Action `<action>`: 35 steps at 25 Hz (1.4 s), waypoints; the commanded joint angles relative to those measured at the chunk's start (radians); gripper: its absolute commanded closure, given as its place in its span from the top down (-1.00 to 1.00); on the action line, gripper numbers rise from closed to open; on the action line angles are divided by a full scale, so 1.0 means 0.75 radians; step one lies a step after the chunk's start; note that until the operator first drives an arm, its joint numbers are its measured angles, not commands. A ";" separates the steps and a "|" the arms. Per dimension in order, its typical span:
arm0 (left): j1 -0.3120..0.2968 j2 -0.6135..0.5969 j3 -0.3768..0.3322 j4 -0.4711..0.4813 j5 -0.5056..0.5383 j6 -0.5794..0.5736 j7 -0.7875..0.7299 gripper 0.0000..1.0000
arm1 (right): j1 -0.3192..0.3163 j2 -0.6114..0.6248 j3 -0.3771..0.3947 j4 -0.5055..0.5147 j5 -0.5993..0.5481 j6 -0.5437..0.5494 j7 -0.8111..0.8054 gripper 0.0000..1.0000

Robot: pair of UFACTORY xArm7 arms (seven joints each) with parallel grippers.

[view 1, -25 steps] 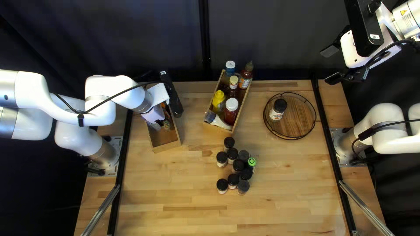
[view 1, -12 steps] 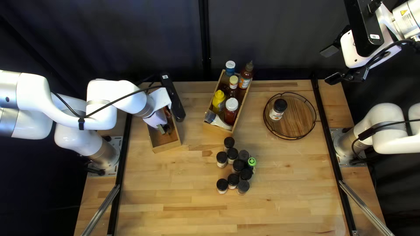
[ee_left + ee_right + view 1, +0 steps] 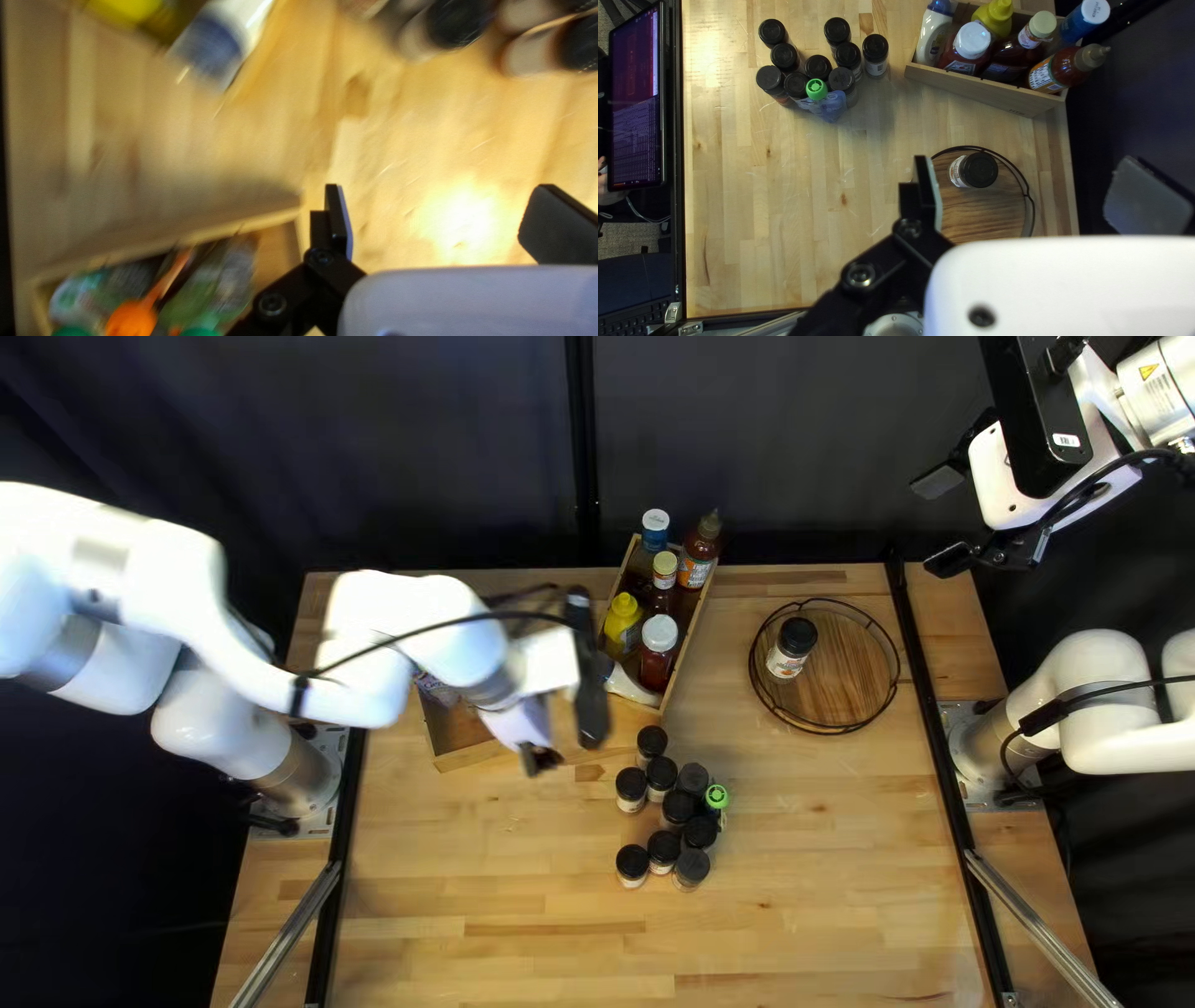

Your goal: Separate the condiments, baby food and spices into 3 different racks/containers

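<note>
At far centre, condiments [image 3: 656, 662] look done; nearer jars [image 3: 661, 777] and pouch [image 3: 829, 107] await sorting; left gripper [image 3: 439, 186] and right gripper [image 3: 1024, 160] spread, empty.

Seeing right gripper [image 3: 940, 523] with fingers wide apart. Got condiment bottles [image 3: 973, 40] in wooden box [image 3: 971, 90], lone jar [image 3: 978, 170] in round tray [image 3: 978, 214]. Also seeing black-capped jars [image 3: 786, 56] bunched on table [image 3: 784, 218], green-capped pouch [image 3: 828, 106] against them, plus monitor [image 3: 635, 99] and person's hand [image 3: 608, 195] past edge.
</note>
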 commanded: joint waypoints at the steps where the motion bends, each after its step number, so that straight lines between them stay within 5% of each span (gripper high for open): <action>1: -0.021 0.195 -0.033 0.120 0.033 -0.192 -0.046 1.00 | 0.000 0.000 0.000 0.000 0.000 0.000 0.000 1.00; 6: -0.033 0.398 -0.032 0.227 0.118 -0.358 -0.132 1.00 | 0.000 0.000 0.000 0.000 0.000 0.000 0.000 1.00; 16: -0.057 0.684 0.017 0.429 0.248 -0.427 -0.215 1.00 | 0.000 0.000 0.000 0.000 0.000 0.000 0.000 1.00; 28: -0.088 0.773 0.047 0.483 0.309 -0.442 -0.278 0.95 | 0.000 0.000 0.000 0.000 0.000 0.000 0.000 1.00; 30: -0.091 0.780 0.046 0.492 0.310 -0.437 -0.278 -0.89 | 0.000 0.000 0.000 0.000 0.000 0.000 0.000 1.00; 35: -0.090 0.777 0.039 0.505 0.307 -0.411 -0.262 -1.00 | 0.000 0.000 0.000 0.000 0.000 0.000 0.000 1.00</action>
